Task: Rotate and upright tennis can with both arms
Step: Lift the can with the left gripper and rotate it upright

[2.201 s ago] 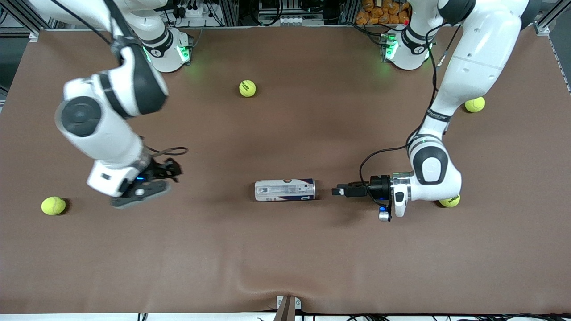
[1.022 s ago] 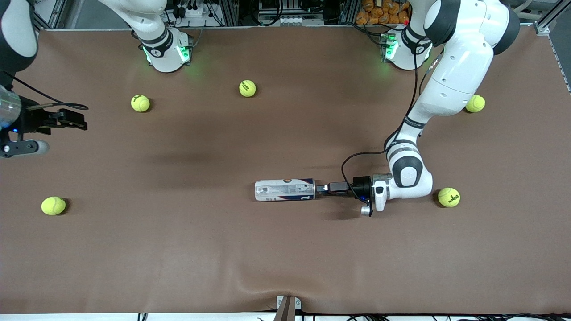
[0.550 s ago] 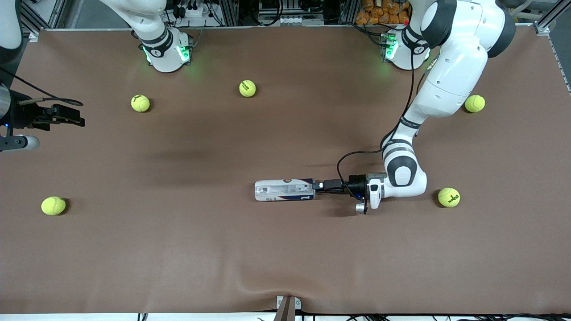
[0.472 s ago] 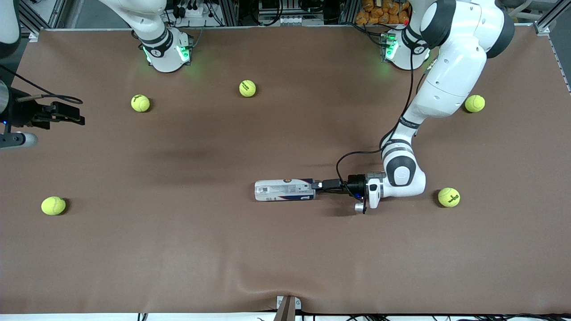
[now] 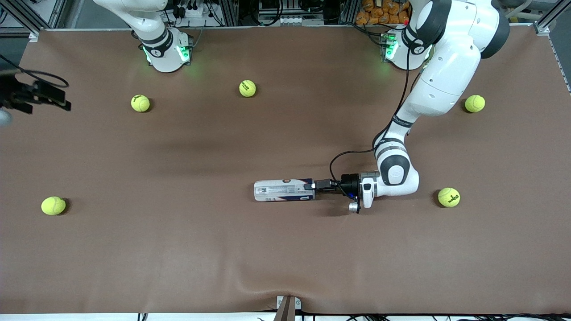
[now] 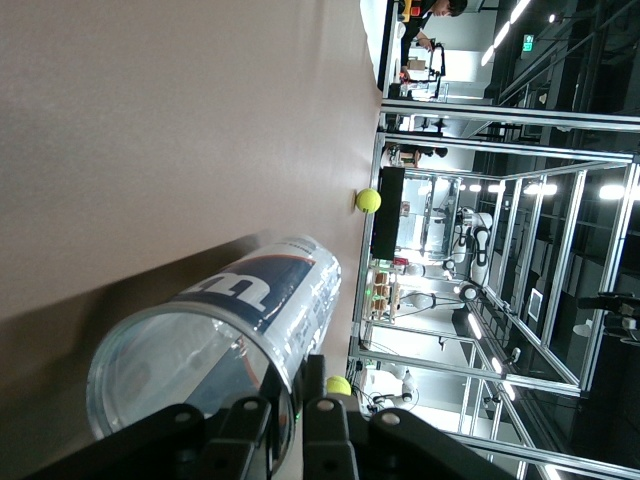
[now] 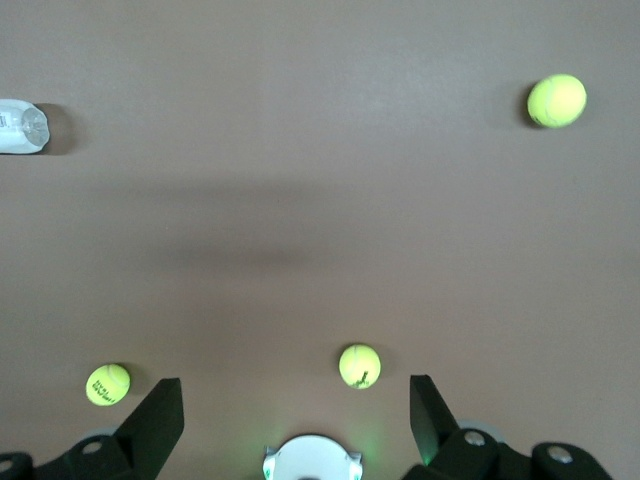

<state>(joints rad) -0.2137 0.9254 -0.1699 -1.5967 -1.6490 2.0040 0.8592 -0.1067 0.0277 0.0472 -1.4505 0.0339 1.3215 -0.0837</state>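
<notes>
The tennis can (image 5: 284, 190) lies on its side on the brown table, its open end toward the left arm's end. My left gripper (image 5: 311, 185) is low at that end. In the left wrist view one finger sits inside the can (image 6: 235, 320) and one outside, and the left gripper (image 6: 295, 368) is pinched on the clear rim. My right gripper (image 5: 66, 104) is open and empty, up over the table's edge at the right arm's end. Its wrist view shows the right gripper (image 7: 295, 415) spread wide, with the can's end (image 7: 22, 127) in a corner.
Several yellow-green tennis balls lie around: one (image 5: 448, 197) close beside the left arm's wrist, one (image 5: 474, 103) farther from the camera, one (image 5: 247, 88) and one (image 5: 140, 103) near the right arm's base (image 5: 165, 49), one (image 5: 53, 205) on the right arm's side of the table.
My left gripper slid toward the can and its fingers went onto the open rim; the can shifted slightly. My right arm swung away to the table's edge, uncovering a ball.
</notes>
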